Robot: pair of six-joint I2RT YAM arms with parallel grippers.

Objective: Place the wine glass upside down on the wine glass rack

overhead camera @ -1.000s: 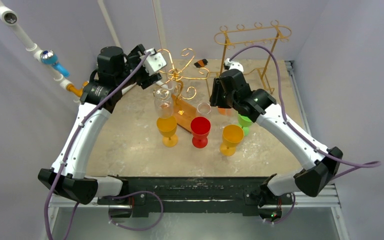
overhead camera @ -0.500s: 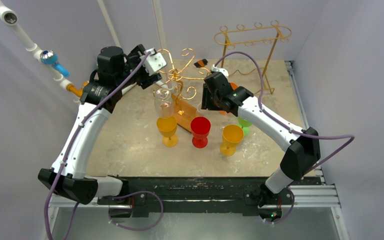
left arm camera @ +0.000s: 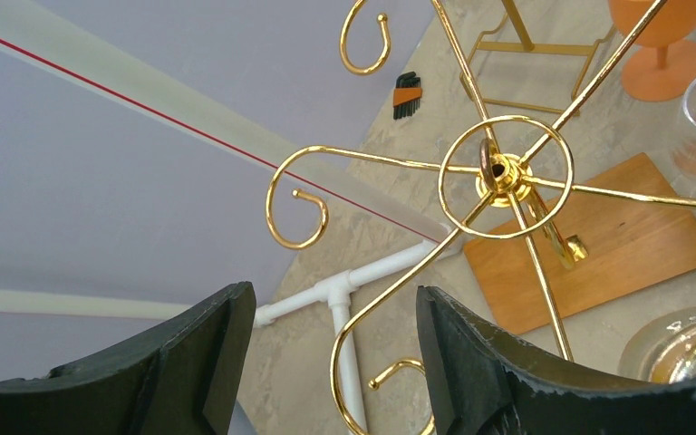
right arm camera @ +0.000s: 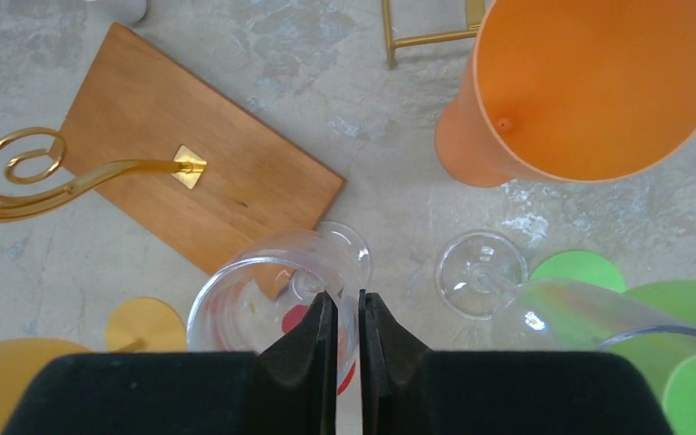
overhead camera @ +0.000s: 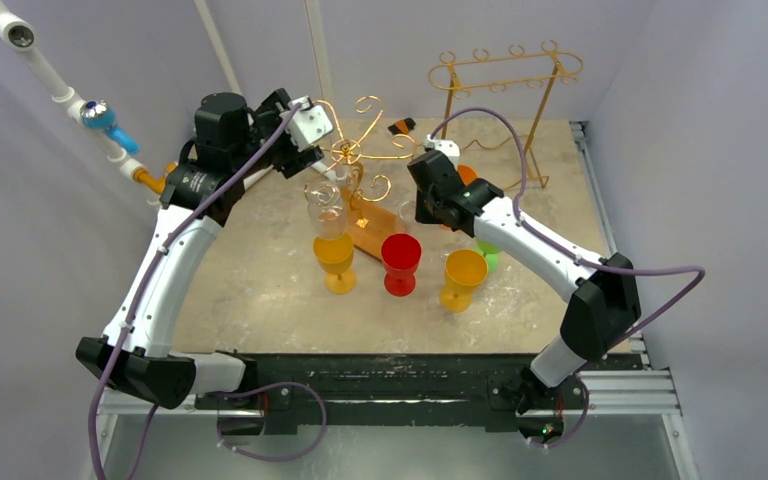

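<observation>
**R arm.** R end effector [right arm camera: 360,308]: fingers pressed nearly together, pinching the rim wall of the wine glass [right arm camera: 245,317], w/ one finger inside the bowl and one outside. The glass is upright, mouth up. Its bowl lies to the left of the tips in the wrist view and its foot shows just beyond them. Contact between foot and surface [right arm camera: 281,54]: cannot tell.

**Nearby, R wrist view.**
- Second clear glass [right arm camera: 480,272]: just right of the tips.
- Orange cup [right arm camera: 598,91]: beyond, to the right.
- Wooden base [right arm camera: 199,172]: beyond, to the left.
- Green cup [right arm camera: 680,372]: far right.

**L arm.** L end effector [left arm camera: 333,304]: fingers spread wide, gripping nothing. The gold rack [left arm camera: 500,172] is ahead of the tips, w/ its hub to the right and one curled arm reaching back between the fingers.
</observation>
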